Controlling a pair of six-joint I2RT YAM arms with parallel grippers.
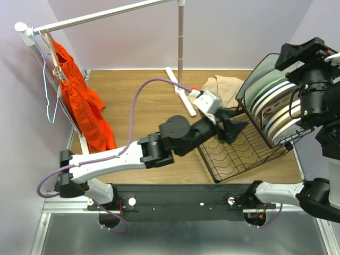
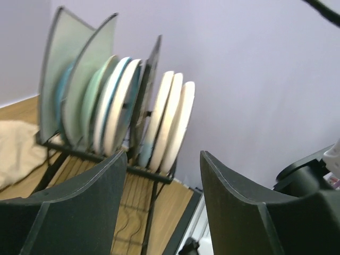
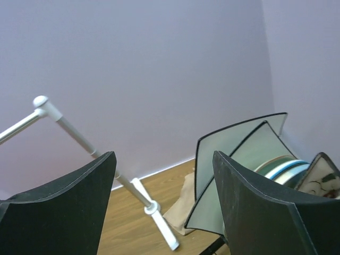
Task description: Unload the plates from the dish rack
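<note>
No writing can be read; the one mark is a dark line pattern on the pale face of a plate (image 3: 325, 180) at the right edge of the right wrist view, too cropped to tell whether it holds letters.

The plates (image 1: 271, 103) stand on edge in the upright slots of the rack (image 1: 234, 159), at the far right of the table (image 1: 133, 101); the rack's flat wavy-wire base stretches toward the arms. The left gripper (image 2: 162, 159) hangs over that base, its fingers spread with nothing between them; the plates are beyond the fingertips, near but apart, with the three white plates (image 2: 170, 119) straight past the gap. The right gripper (image 3: 164, 159) is raised above the rack, its fingers likewise spread and empty; the plates lie below and past the finger (image 3: 265, 212) on the right of that view, not touching it.

At the rack's far end stand two big square plates (image 2: 79, 79), pale green with thin dark rims; next come round ones in teal, pale green, and white with a blue edge; then a dark square plate (image 2: 150, 79); then the three round white ones. From above, several show white rims with dark stripes.

A beige cloth (image 1: 220, 87) lies just behind the rack, by the foot of a white rail (image 1: 180, 48); an orange garment (image 1: 79, 101) hangs from the rail on the left.
</note>
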